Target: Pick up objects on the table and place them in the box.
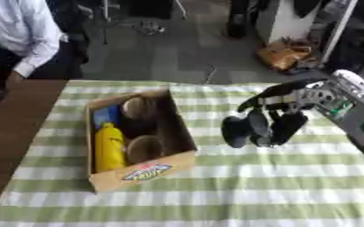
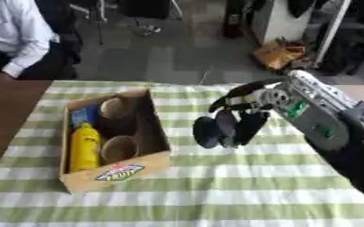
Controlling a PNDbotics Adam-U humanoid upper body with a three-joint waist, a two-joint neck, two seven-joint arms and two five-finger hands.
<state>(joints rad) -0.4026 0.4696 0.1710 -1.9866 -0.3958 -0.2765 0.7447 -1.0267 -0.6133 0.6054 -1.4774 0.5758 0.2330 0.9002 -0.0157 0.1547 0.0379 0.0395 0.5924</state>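
Observation:
A cardboard box (image 1: 142,173) lies on the striped cloth, left of centre. Inside it are a yellow bottle (image 1: 109,148) along the left wall, a blue item (image 1: 105,116) behind it, and two brown round things (image 1: 138,107) (image 1: 144,148). My right hand (image 1: 267,126) hangs over the cloth just right of the box, fingers closed on a dark round object. Its arm (image 2: 317,117) comes in from the right. I see no loose object on the cloth. My left hand does not show.
A green-and-white striped cloth (image 1: 239,186) covers the table. A brown wooden surface (image 1: 14,119) adjoins it on the left. A brown bag (image 1: 282,53) sits on the floor beyond the far edge.

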